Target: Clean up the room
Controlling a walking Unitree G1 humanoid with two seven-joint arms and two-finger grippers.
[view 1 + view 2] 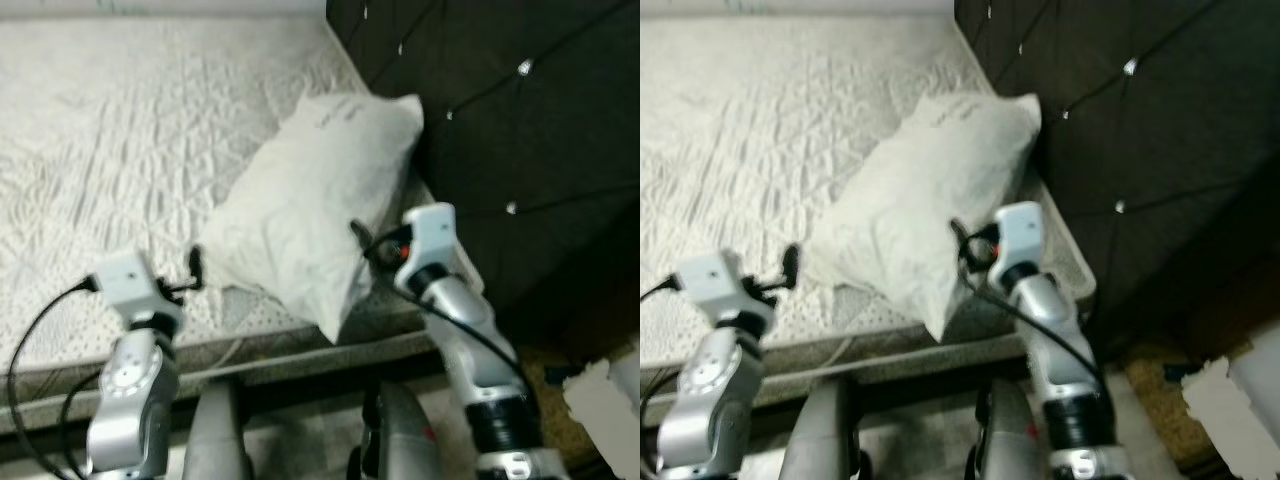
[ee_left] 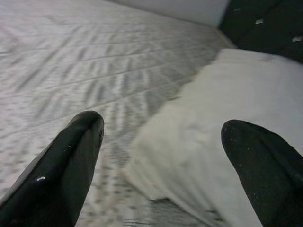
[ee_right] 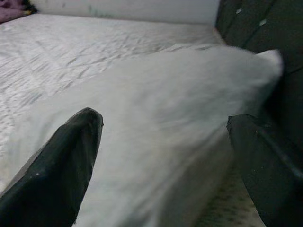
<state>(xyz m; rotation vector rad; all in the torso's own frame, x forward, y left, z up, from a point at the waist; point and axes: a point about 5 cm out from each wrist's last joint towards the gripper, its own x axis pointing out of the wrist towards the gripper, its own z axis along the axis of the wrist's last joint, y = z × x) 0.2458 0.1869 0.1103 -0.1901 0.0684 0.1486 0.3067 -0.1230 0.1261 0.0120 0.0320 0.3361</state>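
Observation:
A white pillow (image 1: 310,200) lies tilted on the quilted mattress (image 1: 120,130), its far end against the dark headboard (image 1: 520,100). My left gripper (image 2: 163,125) is open at the pillow's near left corner, just above the mattress edge; one finger (image 2: 71,156) is over the mattress and the other faces the pillow. My right gripper (image 3: 165,118) is open at the pillow's near right side, its fingers (image 3: 61,165) spread wide with the pillow (image 3: 161,132) directly in front. Neither gripper holds anything.
The tufted headboard with shiny buttons rises at the right. The bed's front edge (image 1: 300,350) runs just before my arms. A white boxy object (image 1: 610,400) stands on the brownish floor at the lower right.

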